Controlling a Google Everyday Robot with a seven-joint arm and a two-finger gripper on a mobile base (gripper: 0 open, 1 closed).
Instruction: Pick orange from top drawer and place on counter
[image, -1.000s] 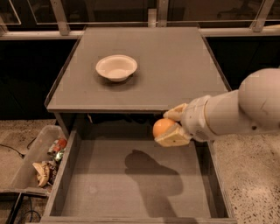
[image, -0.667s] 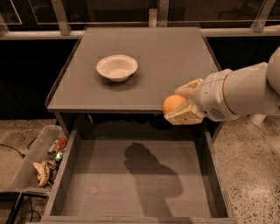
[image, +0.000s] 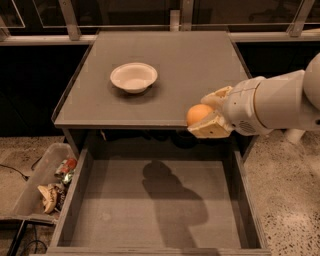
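The orange (image: 198, 114) is a small round orange fruit held between the cream fingers of my gripper (image: 206, 114). The gripper comes in from the right on a thick white arm and holds the orange in the air over the counter's front edge, near its right corner. The counter (image: 195, 65) is the flat grey cabinet top behind it. The top drawer (image: 125, 210) is pulled open below, its flat grey bottom bare, with the arm's shadow on it.
A white bowl (image: 133, 76) stands on the counter's left half. A clear plastic bin of trash (image: 47, 182) sits on the floor left of the drawer. A speckled floor lies to the right, and a railing runs behind the counter.
The gripper has risen with the orange and moved up and toward the counter's front edge. The shadow on the drawer bottom has shifted with it.
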